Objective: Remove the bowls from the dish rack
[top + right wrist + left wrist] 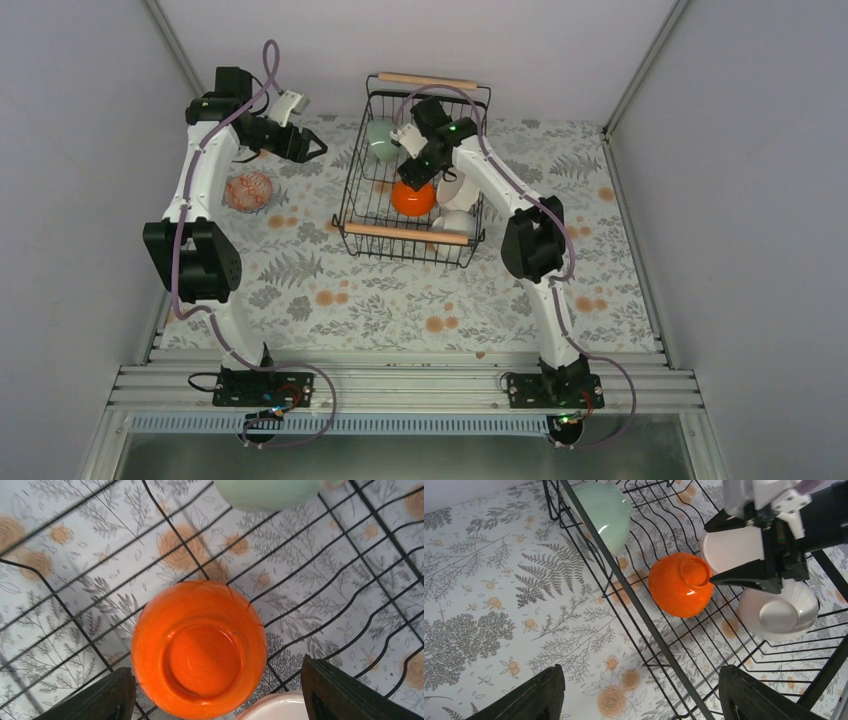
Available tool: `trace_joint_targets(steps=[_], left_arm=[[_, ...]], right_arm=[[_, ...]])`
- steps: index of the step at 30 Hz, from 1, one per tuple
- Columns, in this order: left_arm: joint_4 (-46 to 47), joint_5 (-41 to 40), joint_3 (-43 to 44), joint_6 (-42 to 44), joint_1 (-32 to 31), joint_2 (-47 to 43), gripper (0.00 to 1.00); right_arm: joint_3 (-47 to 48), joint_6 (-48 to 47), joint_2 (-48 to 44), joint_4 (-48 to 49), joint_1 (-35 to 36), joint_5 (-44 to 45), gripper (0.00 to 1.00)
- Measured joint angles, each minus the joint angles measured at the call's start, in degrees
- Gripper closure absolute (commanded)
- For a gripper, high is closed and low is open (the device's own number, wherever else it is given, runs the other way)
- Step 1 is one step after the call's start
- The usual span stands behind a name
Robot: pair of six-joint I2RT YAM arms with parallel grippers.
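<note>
1. The right gripper (220, 697) hangs inside the dish rack (350, 190), jaws wide apart, right over the upturned orange bowl (200, 650). Nothing is clamped.
2. The left gripper (644, 700) hovers just outside the rack's left side, jaws apart and empty.
3. A patterned bowl (249, 190) sits out on the table (400, 300). The mint bowl (382, 140), two white bowls (776, 612) and the orange one are in the rack.
4. The step in hand looks like picking the orange bowl.
5. The next move calls for a drop to straddle the glossy dome, then a firm close, because it could slip.

Pale fern-and-flower patterned tablecloth (400, 290) between plain grey walls (60, 150)
</note>
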Motion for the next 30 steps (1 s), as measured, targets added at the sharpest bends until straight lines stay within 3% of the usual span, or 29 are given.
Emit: trace_joint_targets(steps=[15, 17, 20, 30], left_arm=[[0.7, -0.1, -1.5, -0.2, -1.0, -1.7, 0.15], [0.7, -0.1, -1.6, -0.3, -1.1, -1.9, 0.13], [0.8, -0.2, -1.6, -0.4, -1.2, -2.2, 0.0], [0.9, -0.4, -1.6, -0.7, -1.6, -2.8, 0.0]], right_arm=[[-0.6, -0.1, 2.0, -3.3, 0.2, 1.4, 0.18], [-1.0, -0.2, 2.0, -3.5, 0.4, 1.4, 0.19], [-1.3, -0.4, 2.3, -3.9, 0.6, 1.4, 0.21], [-1.3, -0.5, 4.3, -4.0, 1.9, 2.3, 0.25]])
